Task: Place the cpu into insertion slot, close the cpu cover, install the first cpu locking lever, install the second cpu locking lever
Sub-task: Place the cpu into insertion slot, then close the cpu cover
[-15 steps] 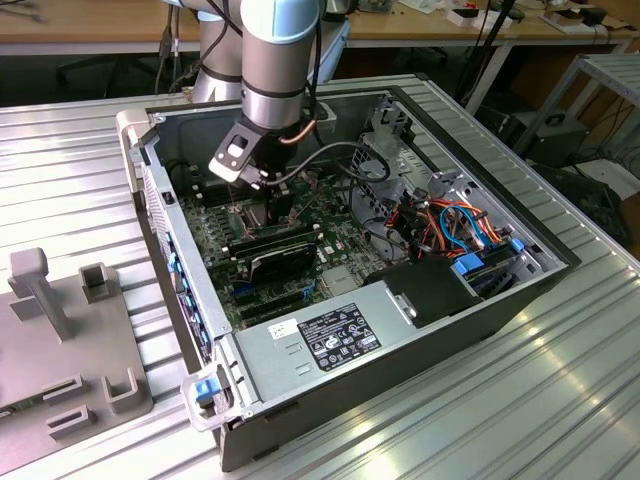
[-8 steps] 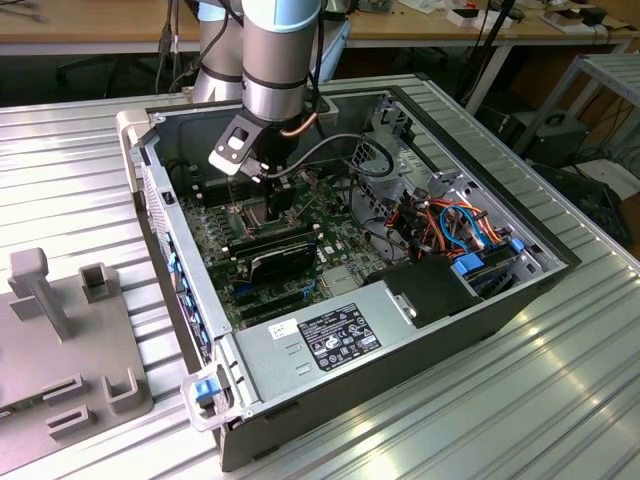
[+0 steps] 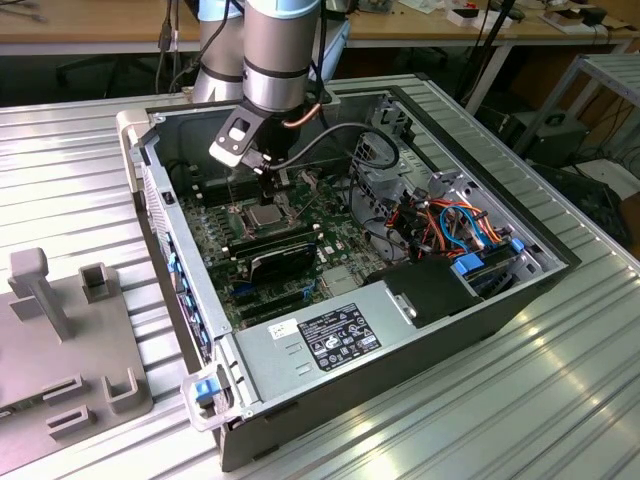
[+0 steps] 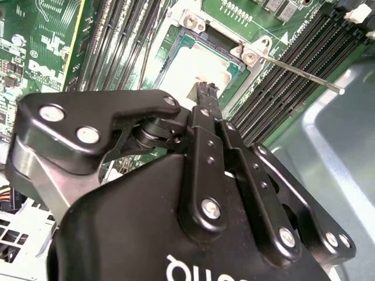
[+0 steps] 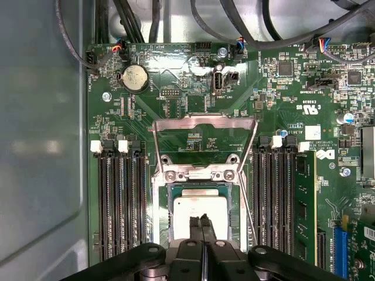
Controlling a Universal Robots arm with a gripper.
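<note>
My gripper (image 5: 202, 223) has its jaws pinched shut with nothing between them, the tips low over the cpu (image 5: 199, 205); I cannot tell if they touch its metal top. The cpu lies flat inside the insertion slot (image 5: 233, 202), so I judge seating is the concern: any pressure should be light and straight down, never sideways. The cpu cover (image 5: 205, 120) lies swung open beyond the slot, apart from my tips.

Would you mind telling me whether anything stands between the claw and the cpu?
Nothing visible does: the shut claw hangs directly over the cpu, and the cpu cover lies hinged back, clear of both.
</note>
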